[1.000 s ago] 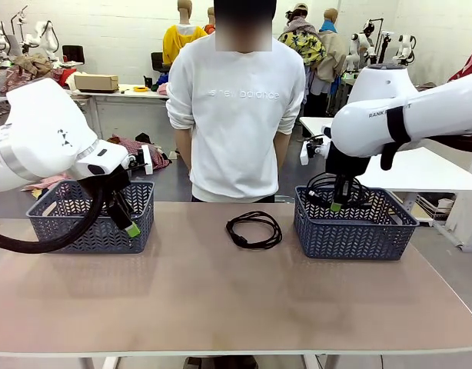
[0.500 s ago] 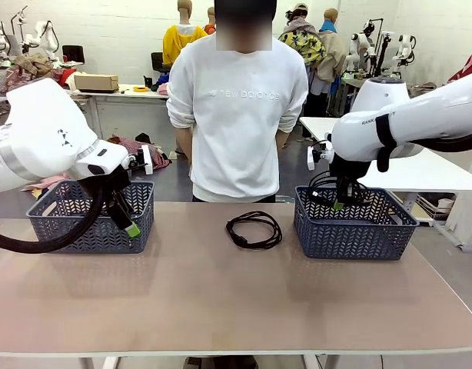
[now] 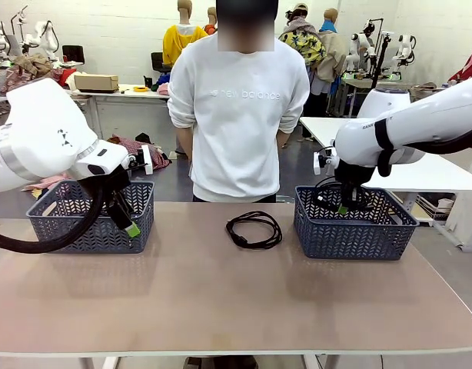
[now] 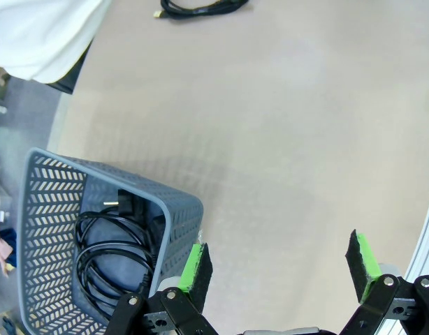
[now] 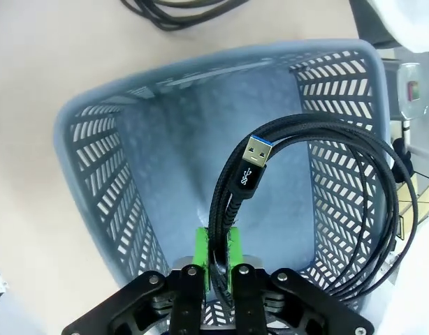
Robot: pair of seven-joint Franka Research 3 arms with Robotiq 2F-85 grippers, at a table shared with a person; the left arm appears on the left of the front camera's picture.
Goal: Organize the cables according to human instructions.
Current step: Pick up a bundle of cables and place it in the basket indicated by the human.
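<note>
A coiled black cable [image 5: 235, 188] with a USB plug hangs from my right gripper [image 5: 219, 262], which is shut on it over the inside of the right grey basket [image 5: 96, 181]. From the front, that gripper [image 3: 343, 206] sits at the rim of this basket [image 3: 374, 231]. Another coiled cable [image 3: 254, 229] lies on the table between the baskets. My left gripper [image 3: 132, 228] stands open and holds nothing, just in front of the left basket [image 3: 82, 223]. Under my left gripper [image 4: 279, 262], this basket [image 4: 165, 209] holds coiled cables [image 4: 106, 258].
A person in a white sweatshirt [image 3: 237, 108] stands at the far edge of the table, arms back. The tan tabletop [image 3: 236, 300] stretches bare towards the near edge. The loose cable [image 4: 200, 7] lies far from my left fingers.
My right arm has shifted a little to the right and down, bringing the held cable lower into the right basket. The left arm and the cable on the table have stayed put.
</note>
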